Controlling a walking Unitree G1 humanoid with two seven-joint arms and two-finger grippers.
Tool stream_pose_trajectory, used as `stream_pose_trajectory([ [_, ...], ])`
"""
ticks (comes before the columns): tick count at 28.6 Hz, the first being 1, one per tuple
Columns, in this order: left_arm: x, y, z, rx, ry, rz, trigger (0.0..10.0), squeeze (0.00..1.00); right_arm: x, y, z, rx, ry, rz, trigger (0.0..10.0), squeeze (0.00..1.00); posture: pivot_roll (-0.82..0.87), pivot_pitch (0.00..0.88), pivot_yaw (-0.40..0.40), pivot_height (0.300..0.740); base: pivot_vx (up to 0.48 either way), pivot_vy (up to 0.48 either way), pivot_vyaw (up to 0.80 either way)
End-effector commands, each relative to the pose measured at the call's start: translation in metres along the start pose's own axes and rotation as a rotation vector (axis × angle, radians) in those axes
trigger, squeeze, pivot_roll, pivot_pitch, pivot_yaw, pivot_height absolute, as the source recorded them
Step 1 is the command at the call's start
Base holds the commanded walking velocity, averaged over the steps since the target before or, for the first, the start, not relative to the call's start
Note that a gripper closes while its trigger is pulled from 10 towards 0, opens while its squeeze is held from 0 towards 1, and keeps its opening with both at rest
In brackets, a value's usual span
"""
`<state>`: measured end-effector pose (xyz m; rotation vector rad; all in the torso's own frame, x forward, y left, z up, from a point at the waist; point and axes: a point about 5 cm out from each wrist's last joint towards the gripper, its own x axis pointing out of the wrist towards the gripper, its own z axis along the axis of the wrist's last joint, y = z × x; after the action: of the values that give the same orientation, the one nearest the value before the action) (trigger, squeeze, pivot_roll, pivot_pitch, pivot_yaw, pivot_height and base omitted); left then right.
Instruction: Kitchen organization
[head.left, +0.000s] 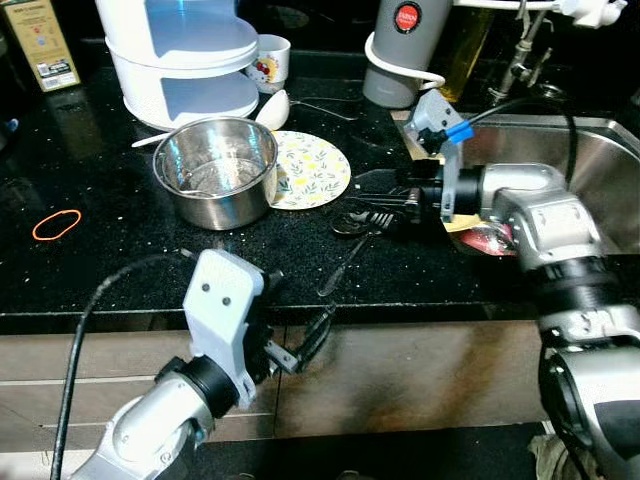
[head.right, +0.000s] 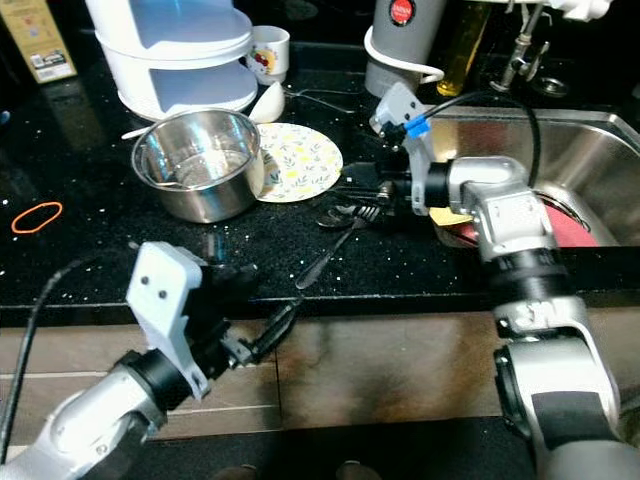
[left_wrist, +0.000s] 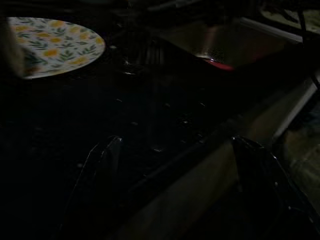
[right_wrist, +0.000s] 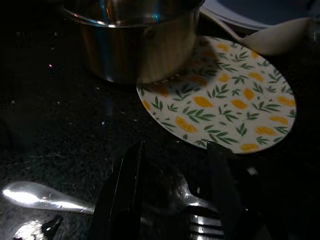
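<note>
My right gripper (head.left: 372, 200) reaches left over the black counter (head.left: 120, 270), low over a heap of cutlery. Its fingers are open, and a fork head (right_wrist: 200, 220) and a spoon (right_wrist: 40, 197) lie between and beside them. A long utensil handle (head.left: 345, 258) runs from the heap toward the counter's front edge. Just past the fingertips lies a floral plate (head.left: 312, 168), and a steel pot (head.left: 215, 168) stands partly over its rim. My left gripper (head.left: 300, 350) hangs open in front of the counter edge, slightly above the top's height, holding nothing.
A steel sink (head.left: 600, 150) with a red dish (head.left: 490, 240) in it lies to the right. At the back stand a white stacked container (head.left: 180, 50), a mug (head.left: 270, 60), a white spoon (head.left: 272, 108) and a grey appliance (head.left: 400, 50). An orange rubber band (head.left: 56, 224) lies far left.
</note>
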<state>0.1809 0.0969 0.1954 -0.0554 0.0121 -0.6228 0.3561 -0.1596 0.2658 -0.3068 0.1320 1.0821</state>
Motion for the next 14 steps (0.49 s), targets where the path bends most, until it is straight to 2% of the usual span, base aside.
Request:
stream_pose_trajectory([
  [1,0.0,-0.001,-0.004,-0.012,0.009,0.007,10.0,0.0,-0.006,0.004,0.006,0.004,-0.025,-0.005,10.0,0.0,0.09,0.074,-0.094,0.732,0.0,0.0,0.0],
  [3,0.0,0.0,-0.006,-0.021,0.011,0.012,10.0,0.0,-0.019,0.014,0.012,0.017,-0.064,0.004,10.0,0.0,0.07,0.079,-0.084,0.732,0.0,0.0,0.0],
  [4,0.0,0.0,-0.006,-0.021,0.011,0.012,10.0,0.0,-0.019,0.014,0.012,0.017,-0.064,0.004,10.0,0.0,0.07,0.079,-0.084,0.732,0.0,0.0,0.0],
  [6,0.0,0.0,-0.006,-0.023,0.01,0.012,10.0,0.0,-0.027,0.025,0.013,0.038,-0.07,0.022,10.0,0.0,0.06,0.081,-0.079,0.732,0.0,0.0,0.0],
  [9,0.0,0.0,-0.006,-0.022,0.011,0.008,10.0,0.0,-0.03,0.032,0.009,0.049,-0.045,0.025,10.0,0.0,0.05,0.083,-0.076,0.732,0.0,0.0,0.0],
  [12,0.0,-0.002,-0.01,-0.004,0.029,-0.008,10.0,0.0,-0.029,0.051,0.0,0.093,0.012,0.008,10.0,0.0,0.04,0.084,-0.075,0.732,0.0,0.0,0.0],
  [14,0.0,-0.002,-0.011,-0.001,0.034,-0.01,10.0,0.0,-0.025,0.055,0.0,0.116,0.017,-0.015,10.0,0.0,0.03,0.084,-0.073,0.732,0.0,0.0,0.0],
])
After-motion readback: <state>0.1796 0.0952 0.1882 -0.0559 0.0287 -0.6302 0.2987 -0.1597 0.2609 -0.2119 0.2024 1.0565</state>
